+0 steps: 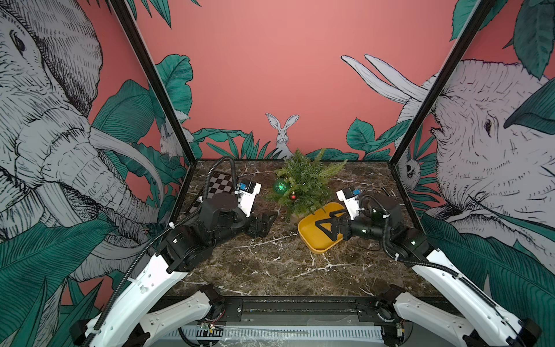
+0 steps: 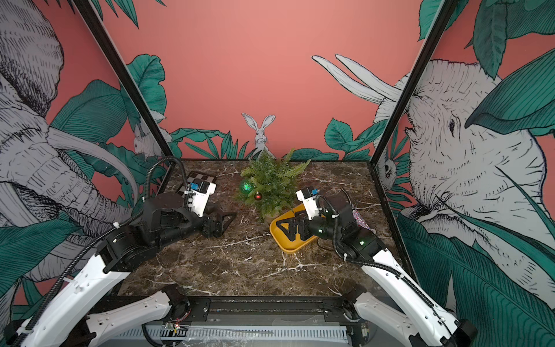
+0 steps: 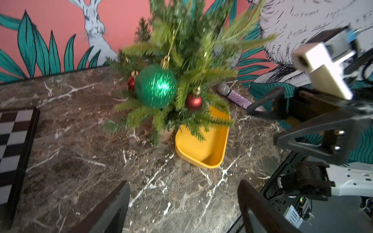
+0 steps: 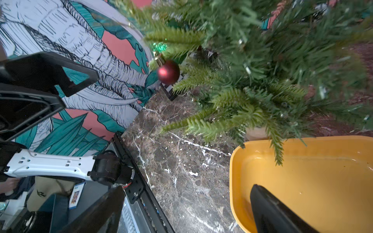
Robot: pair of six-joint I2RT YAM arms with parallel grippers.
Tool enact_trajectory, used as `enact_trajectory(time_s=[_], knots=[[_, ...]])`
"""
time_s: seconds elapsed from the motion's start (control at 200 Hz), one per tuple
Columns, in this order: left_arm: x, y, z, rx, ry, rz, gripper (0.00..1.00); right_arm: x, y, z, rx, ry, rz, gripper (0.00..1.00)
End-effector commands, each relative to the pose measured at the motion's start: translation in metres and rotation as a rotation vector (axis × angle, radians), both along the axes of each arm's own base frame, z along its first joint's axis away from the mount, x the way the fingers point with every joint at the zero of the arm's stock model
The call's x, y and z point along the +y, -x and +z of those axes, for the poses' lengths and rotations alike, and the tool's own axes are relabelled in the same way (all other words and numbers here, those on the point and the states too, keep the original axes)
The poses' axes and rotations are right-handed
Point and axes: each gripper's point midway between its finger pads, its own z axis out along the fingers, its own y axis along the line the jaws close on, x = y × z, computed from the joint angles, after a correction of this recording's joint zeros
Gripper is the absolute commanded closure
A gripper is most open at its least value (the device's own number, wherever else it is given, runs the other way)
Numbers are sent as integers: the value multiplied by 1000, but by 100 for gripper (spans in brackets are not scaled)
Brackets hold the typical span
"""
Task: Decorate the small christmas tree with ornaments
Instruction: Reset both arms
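One glittery green ball (image 3: 155, 86) and two glossy dark red balls (image 3: 193, 101) hang by hooks on the small green artificial fir (image 1: 306, 180), between the left end effector (image 1: 266, 223) and the right end effector (image 1: 324, 220). We log both wide and empty, the right over the empty yellow plastic tray (image 3: 201, 149).

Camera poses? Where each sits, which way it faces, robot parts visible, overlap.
Top views: high over the near edge, looking down across the dark marble table; both arms, left gripper, right gripper show.
Left wrist: on the left arm, facing the small green fir tree and glittery green ball; own open fingers and the right gripper show.
Right wrist: at the yellow plastic tray, facing the tree; own fingers and the left gripper show.
Shared: both wrist views hold tree, tray, one dark red ball.
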Motion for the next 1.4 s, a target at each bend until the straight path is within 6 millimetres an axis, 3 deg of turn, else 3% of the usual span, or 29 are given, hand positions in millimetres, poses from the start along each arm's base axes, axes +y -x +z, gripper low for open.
enact_trajectory(time_s=[0.0,0.195,0.235,0.3,0.51,0.65,0.7,0.88,1.0,1.11,1.29,1.395], knots=[[7,-4,-30,60,15,80,15,-15,-2,0,-59,72,-49,1],[19,-11,-83,122,-18,187,13,-57,-7,-28,-53,174,-257,1],[23,-14,-92,125,-37,219,1,-68,-11,-36,-51,204,-320,1],[32,-20,-103,116,-73,278,0,-87,-19,-46,-57,255,-426,1],[71,-50,-117,42,-282,510,0,-152,-59,-62,-112,456,-813,1],[97,-82,-119,-52,-390,642,1,-192,-92,-69,-214,571,-1049,1],[116,-97,-124,-46,-400,711,1,-205,-102,-71,-249,613,-1129,1],[167,-137,-146,-43,-538,817,1,-232,-136,-93,-302,803,-1252,1],[191,-158,-161,-127,-644,852,1,-231,-155,-104,-443,882,-1256,1],[208,-174,-179,-144,-572,899,1,-233,-161,-109,-529,866,-1251,1],[206,-196,-203,-193,-560,853,1,-242,-169,-111,-581,835,-1232,1],[198,-199,-214,-190,-565,791,3,-244,-167,-124,-511,802,-1170,1]])
